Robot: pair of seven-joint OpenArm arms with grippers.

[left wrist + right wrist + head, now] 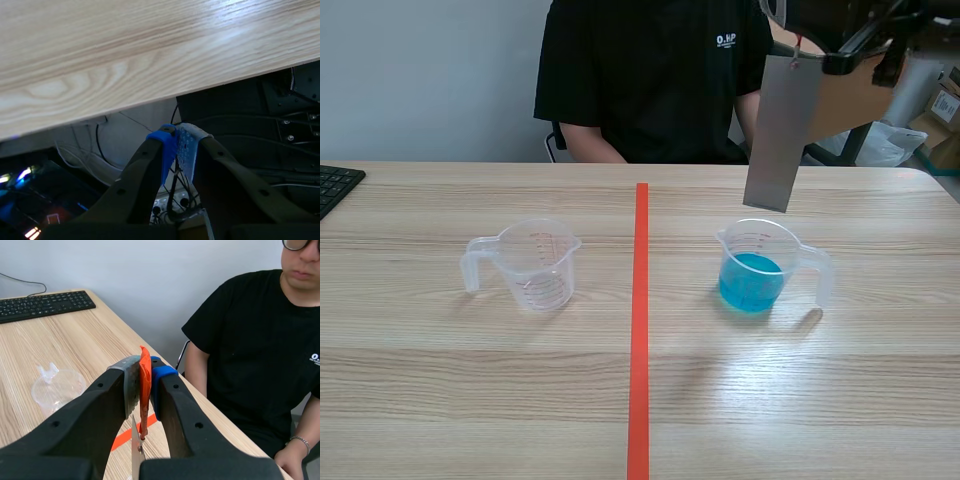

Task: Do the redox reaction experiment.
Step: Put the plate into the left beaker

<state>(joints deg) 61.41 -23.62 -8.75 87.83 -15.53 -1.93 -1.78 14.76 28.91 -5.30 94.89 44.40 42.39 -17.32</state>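
Here our right gripper (144,382) clamps the orange tab (145,365) of a metal strip (780,130) hanging below its fingers (170,390), above the blue-liquid cup (752,272); next, we should lower it in. Left gripper (177,145) closed, empty.

A grey metal strip (781,135) hangs nearly upright above the blue-filled measuring cup (752,272), an empty cup (535,262) well apart

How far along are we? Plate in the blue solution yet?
Done: the right gripper is shut on the orange tag, with the grey metal plate hanging from it. In hand: the plate hangs above the cup of blue liquid, not dipped. Left: lowering it in. The left gripper is shut.
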